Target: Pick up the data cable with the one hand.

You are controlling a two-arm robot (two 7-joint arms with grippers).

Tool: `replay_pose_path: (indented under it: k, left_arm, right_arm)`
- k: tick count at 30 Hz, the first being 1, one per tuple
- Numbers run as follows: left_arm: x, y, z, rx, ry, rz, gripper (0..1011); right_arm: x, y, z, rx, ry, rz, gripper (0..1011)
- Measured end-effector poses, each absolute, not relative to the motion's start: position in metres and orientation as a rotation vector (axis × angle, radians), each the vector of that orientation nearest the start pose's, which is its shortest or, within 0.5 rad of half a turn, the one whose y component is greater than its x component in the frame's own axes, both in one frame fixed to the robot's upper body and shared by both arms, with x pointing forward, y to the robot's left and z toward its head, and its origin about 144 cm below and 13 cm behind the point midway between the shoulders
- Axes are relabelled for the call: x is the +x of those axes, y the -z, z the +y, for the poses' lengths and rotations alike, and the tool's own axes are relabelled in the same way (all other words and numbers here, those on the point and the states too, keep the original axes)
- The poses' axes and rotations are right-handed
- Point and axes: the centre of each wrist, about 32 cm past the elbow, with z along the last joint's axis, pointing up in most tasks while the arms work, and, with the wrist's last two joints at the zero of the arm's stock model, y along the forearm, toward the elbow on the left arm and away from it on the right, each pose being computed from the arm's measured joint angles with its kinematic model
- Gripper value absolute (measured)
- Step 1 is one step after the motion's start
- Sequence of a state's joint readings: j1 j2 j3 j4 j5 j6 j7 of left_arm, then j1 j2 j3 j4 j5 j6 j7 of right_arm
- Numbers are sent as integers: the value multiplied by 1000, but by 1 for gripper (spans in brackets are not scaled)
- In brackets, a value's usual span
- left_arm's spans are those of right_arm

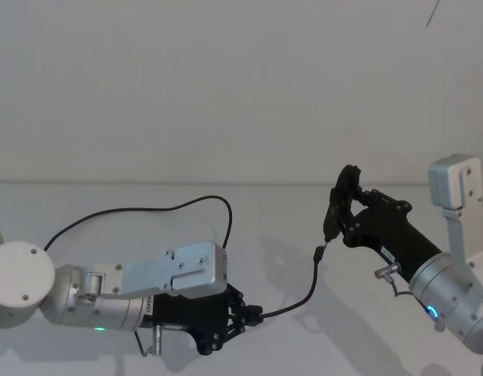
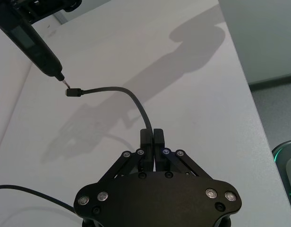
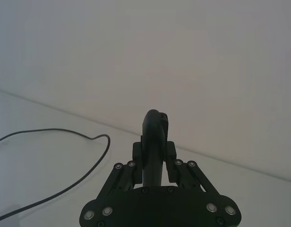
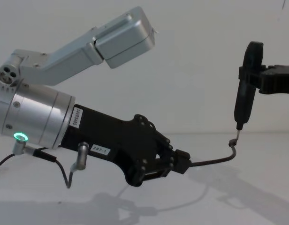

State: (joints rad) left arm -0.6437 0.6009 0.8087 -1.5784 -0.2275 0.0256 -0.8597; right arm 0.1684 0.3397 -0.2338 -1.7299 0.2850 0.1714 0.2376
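Left gripper (image 1: 243, 313) near the table's (image 1: 108, 196) front edge, squeezed tight on the cable (image 1: 300, 301), right gripper (image 1: 335, 213) gripping a black tool (image 4: 245, 84), tip just above the plug (image 2: 72, 92)

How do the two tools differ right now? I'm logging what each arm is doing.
The left tool is shut on the data cable, near its plug end; the right tool is shut on a slim black pen-shaped device. The left tool points along the table; the right tool holds its device upright, tip just above the plug. Both are black linkage tools.
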Motion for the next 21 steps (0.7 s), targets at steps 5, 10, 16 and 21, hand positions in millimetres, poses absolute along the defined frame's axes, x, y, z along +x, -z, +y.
replay_pose_path:
  k: [5, 10, 16, 21]
  left_arm:
    - [540, -1274, 199, 441, -98, -439, 40]
    - [540, -1274, 199, 441, -98, -439, 40]
    - [540, -1274, 199, 441, -98, -439, 40]
    - [540, -1274, 199, 441, -98, -439, 40]
  right_arm:
    - [488, -1237, -239, -16, 1070, -119, 279]
    - [488, -1236, -239, -18, 1070, -124, 279]
    - [488, -1235, -238, -19, 1076, -138, 279]
    - [489, -1234, -236, -18, 1091, -157, 279]
